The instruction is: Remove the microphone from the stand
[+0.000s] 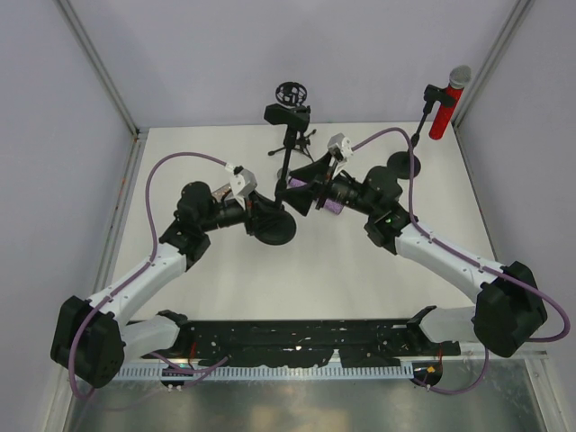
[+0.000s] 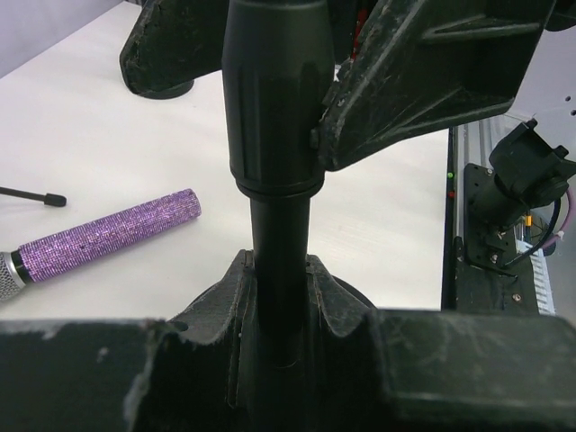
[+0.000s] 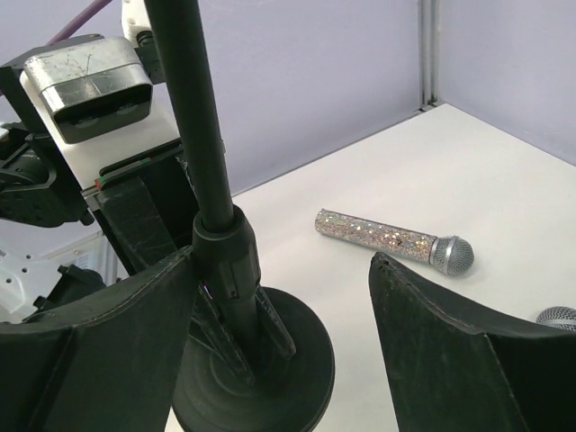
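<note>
The glittery purple microphone lies flat on the table, off the stand; in the left wrist view the microphone rests beyond the fingers, and from above only a bit of the microphone shows under the right gripper. My left gripper is shut on the lower pole of the black stand, just above its round base. My right gripper stands open beside the stand pole, with nothing held between its fingers.
A red microphone sits in a second stand at the back right, its round base near the right arm. A tripod with a ring mount stands at the back centre. Another microphone head shows at the right edge.
</note>
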